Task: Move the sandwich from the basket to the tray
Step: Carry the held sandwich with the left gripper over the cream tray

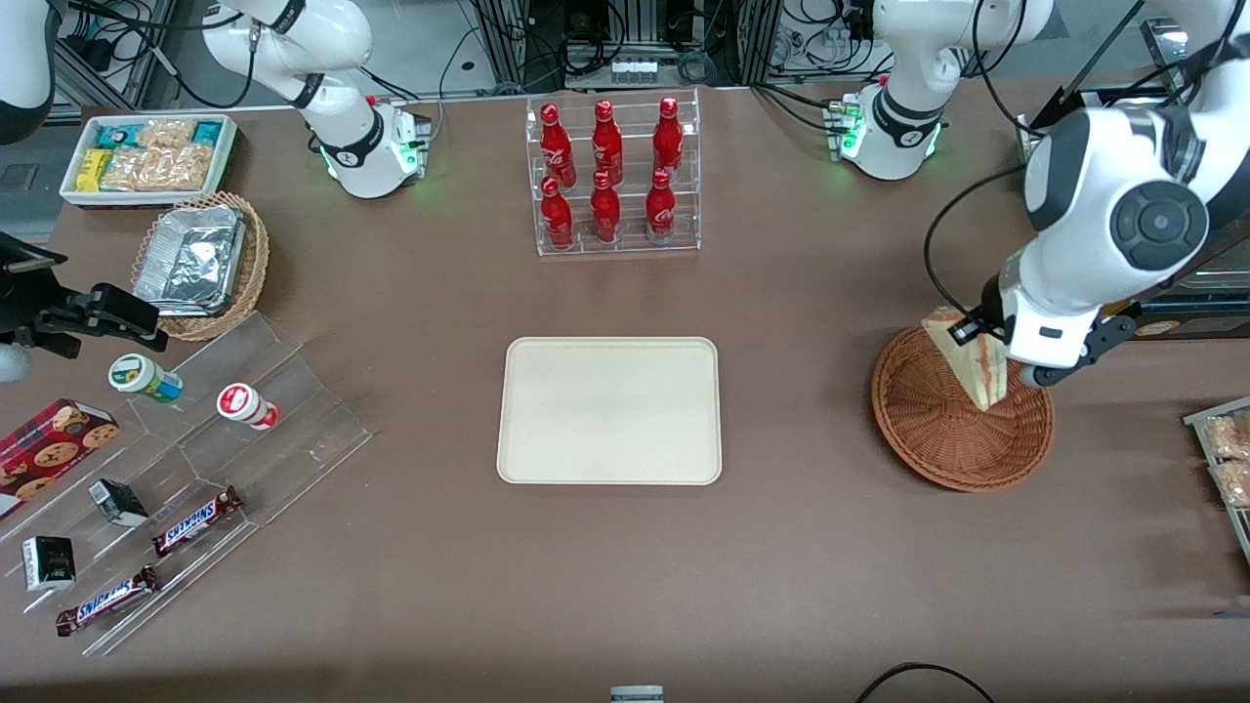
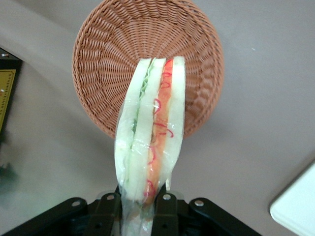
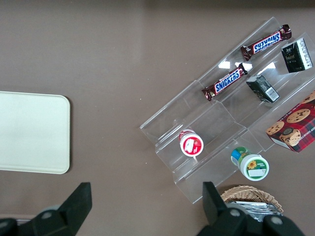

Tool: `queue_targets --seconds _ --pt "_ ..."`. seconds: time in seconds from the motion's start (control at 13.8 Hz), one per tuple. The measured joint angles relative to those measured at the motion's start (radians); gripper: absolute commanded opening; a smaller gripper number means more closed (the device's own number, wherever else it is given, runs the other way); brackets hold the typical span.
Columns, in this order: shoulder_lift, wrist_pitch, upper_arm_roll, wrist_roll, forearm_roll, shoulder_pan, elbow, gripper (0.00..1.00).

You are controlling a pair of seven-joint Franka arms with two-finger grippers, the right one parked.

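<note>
My end effector is clamped on the sandwich, holding it up above the basket. The wedge hangs clear of the wicker. The tray lies well apart on the desk, toward the parked arm's end.

Looking like a robotics lab staged as a snack shop. Standing at 12 o'clock: two white arm bases glowing green, cables trailing among metal frames. Sitting on the brown table: a cola rack at 12 o'clock of the tray, clear steps with Snickers at 8. Hanging at 3 o'clock, the gripper clamping a sandwich above a basket.
</note>
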Motion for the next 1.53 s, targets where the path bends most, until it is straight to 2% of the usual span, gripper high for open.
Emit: queue_targets --seconds 0.15,0.8,1.02,1.53 --pt "0.000 -0.052 -0.003 -0.008 -0.001 -0.044 0.056 0.24" --pt "0.023 -0.080 -0.008 -0.062 -0.057 -0.250 0.185 0.24" --pt "0.077 -0.074 -0.009 -0.070 -0.089 -0.318 0.228 0.24" --pt "0.257 0.040 -0.011 -0.077 -0.097 -0.471 0.312 0.25"
